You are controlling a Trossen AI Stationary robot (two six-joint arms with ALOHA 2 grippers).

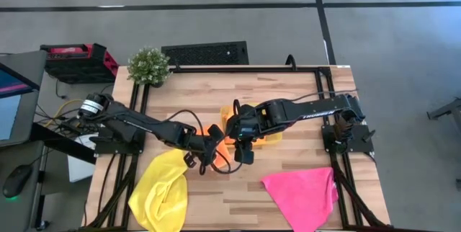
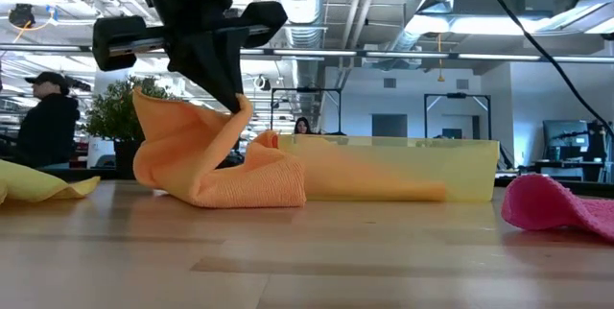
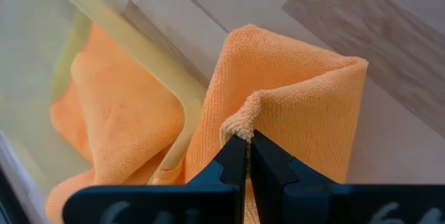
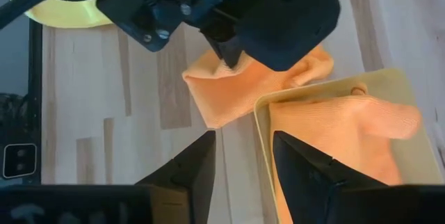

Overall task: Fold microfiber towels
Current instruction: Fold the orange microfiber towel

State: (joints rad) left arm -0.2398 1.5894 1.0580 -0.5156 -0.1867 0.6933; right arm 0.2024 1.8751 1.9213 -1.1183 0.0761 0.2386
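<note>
While its two fingers are pressing together on a raised pinch of cloth, the left hand [image 3: 247, 156] is holding one orange towel [image 3: 292, 106] up off the table [image 1: 288, 109], so that the cloth is peaking at the grip and draping down in loose folds onto the wood. That towel is lying just outside the translucent yellow tray [image 4: 316, 92], touching its near wall. A second orange towel [image 4: 341, 133] is sitting crumpled inside the tray.

The right hand [image 4: 243, 158] is hovering above the tray's edge with its fingers partly spread and nothing between them, close beside the left hand near the middle of the table. Pale lettering is running along the right arm [image 1: 317, 111], spelling "TROSSEN".

Farther out, the bright yellow towel [image 1: 160, 189] is lying bunched at the table's front left edge, and the hot pink towel [image 1: 302, 196] is spreading out at the front right, both well apart from the tray. A small potted plant [image 1: 149, 66] is standing at the back left corner of the table. Beyond the table, a person in a dark cap [image 2: 43, 117] is standing in the room on the low view's left.
</note>
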